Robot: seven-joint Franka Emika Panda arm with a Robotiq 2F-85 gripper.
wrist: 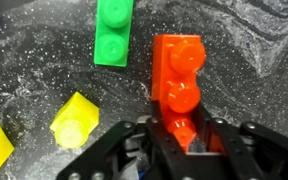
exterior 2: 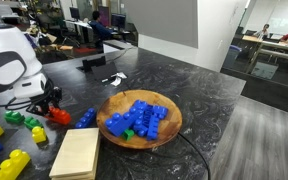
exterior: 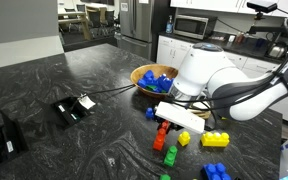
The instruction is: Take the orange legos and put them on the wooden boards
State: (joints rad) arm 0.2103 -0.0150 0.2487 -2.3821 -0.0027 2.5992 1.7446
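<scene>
Orange legos point(wrist: 178, 75) lie lengthwise, pointing away between claw point(wrist: 179, 135) fingers.

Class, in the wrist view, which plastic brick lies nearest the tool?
The red-orange studded plastic brick stack: one end sits inside the tool; the green plastic brick and yellow bricks lie aside.

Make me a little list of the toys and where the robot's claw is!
orange legos: held in the gripper, not on the boards
gripper: straddling the near end of the orange legos; squeezing them
wooden boards: beside the bowl, nothing on top
bowl: holds blue bricks
green brick: near the orange legos, not touching
</scene>
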